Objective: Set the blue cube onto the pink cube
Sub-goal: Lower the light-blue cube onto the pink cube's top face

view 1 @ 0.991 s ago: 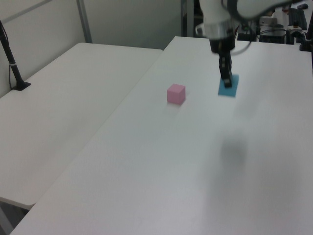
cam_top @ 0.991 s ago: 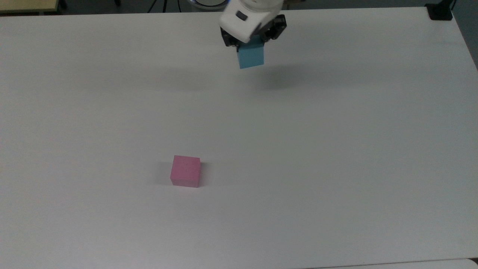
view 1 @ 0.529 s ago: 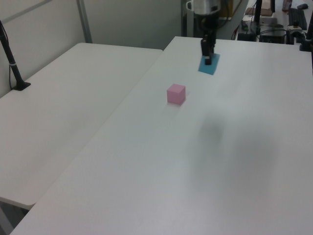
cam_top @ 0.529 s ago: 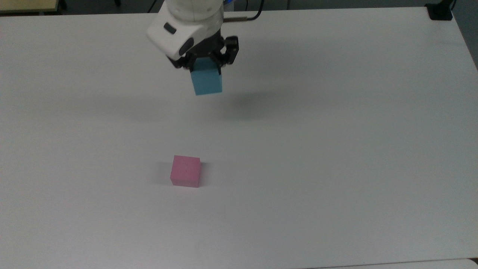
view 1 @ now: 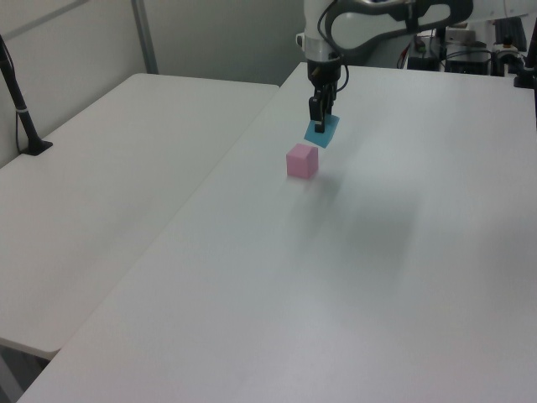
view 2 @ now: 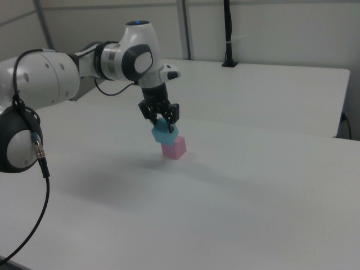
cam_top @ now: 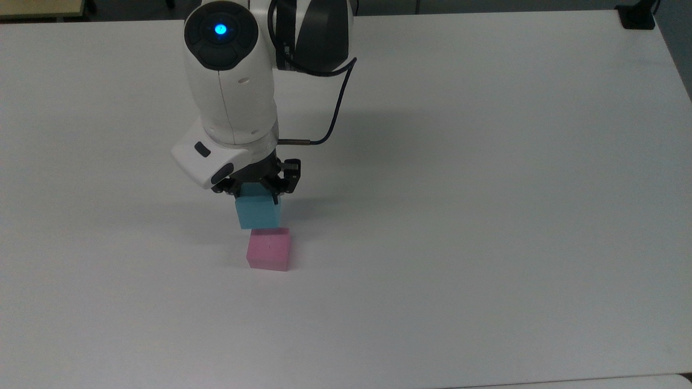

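Jaws clamped on the blue cube, 2 fingers pinching opposite faces near its top, cube hanging below the gripper and clear of the table. In the right view it sits just above and slightly off the pink cube, not yet touching. My read: the carry is nearly done. To finish well, centre over the pink top, square the faces, lower gently, open only once it rests flat. Blue cube has no long axis; in the left view it looks tilted, corner-down, and yawed a little against the pink one.
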{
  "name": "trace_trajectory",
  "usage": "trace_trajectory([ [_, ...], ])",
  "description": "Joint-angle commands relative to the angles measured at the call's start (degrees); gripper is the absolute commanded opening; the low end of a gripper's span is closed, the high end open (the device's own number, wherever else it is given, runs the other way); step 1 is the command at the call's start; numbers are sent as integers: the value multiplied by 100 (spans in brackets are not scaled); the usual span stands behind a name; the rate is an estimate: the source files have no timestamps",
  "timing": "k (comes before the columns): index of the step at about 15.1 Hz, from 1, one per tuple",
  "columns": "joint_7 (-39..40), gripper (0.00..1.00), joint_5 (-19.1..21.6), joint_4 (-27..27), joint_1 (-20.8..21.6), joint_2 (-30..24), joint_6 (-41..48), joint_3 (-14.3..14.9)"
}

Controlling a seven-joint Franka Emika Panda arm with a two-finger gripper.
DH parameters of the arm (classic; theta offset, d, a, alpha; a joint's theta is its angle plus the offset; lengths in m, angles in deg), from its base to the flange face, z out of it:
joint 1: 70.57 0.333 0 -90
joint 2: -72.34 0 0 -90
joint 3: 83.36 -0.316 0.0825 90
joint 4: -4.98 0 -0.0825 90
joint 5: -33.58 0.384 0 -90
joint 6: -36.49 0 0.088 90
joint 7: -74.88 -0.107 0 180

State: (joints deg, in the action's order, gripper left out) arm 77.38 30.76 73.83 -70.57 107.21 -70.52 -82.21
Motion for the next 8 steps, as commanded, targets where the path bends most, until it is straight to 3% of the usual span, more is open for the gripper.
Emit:
trace_trajectory([
  [1,-74,10,-78,-180,88,222,-486,158],
  [8,-320,21,-78,-180,132,363,-813,166],
])
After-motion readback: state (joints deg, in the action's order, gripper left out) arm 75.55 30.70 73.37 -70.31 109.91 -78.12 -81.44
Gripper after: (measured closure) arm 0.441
